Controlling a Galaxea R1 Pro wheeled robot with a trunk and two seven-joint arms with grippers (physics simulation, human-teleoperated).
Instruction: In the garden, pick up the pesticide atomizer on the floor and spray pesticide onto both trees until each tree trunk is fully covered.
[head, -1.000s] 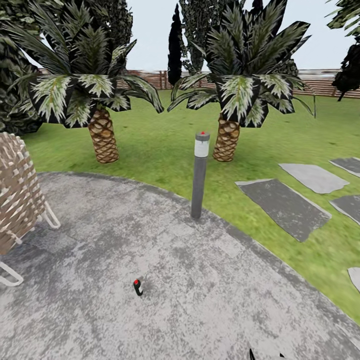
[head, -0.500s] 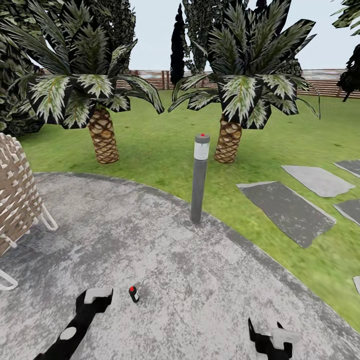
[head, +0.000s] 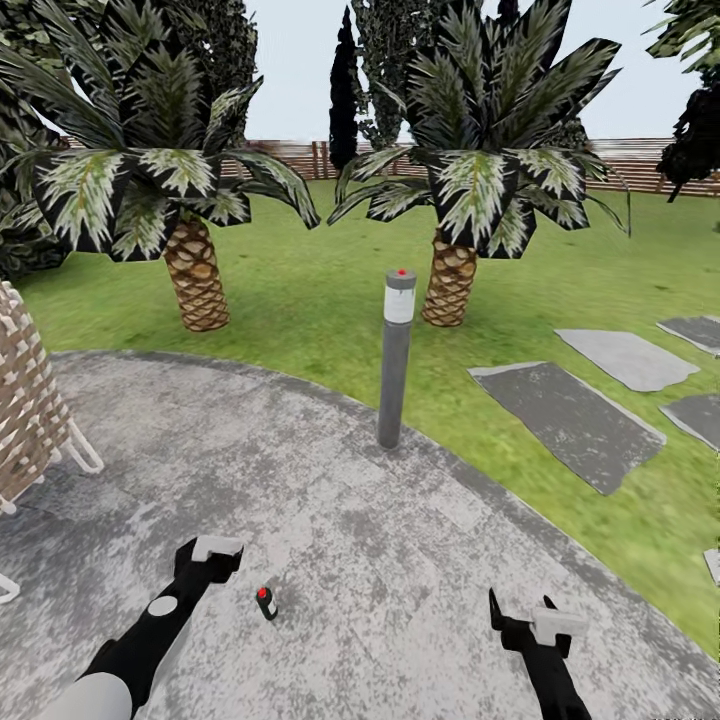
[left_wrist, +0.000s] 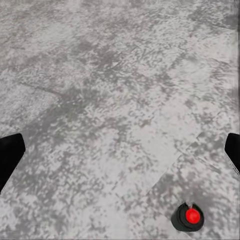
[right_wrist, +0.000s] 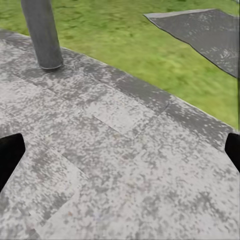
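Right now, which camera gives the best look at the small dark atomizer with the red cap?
The head view: the atomizer stands whole on the grey paving, beside the left gripper. The left wrist view catches it from above, near the frame's edge, mostly dark round top. The right wrist view looks toward the grey post.

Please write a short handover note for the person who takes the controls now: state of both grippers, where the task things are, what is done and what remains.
Left gripper: open, empty, above the grey paving, just left of the atomizer.
Right gripper: open, empty, over the paving further right.
The pesticide atomizer, a small dark bottle with a red cap, stands upright on the paving, not on grass; it also shows in the left wrist view, off to one side of the fingers rather than between them.
A grey bollard lamp stands at the paving edge; two short palms grow on the lawn behind.
Done: nothing grasped, nothing sprayed.
Left: grasp the atomizer, find both thick-trunked trees, spray each trunk.
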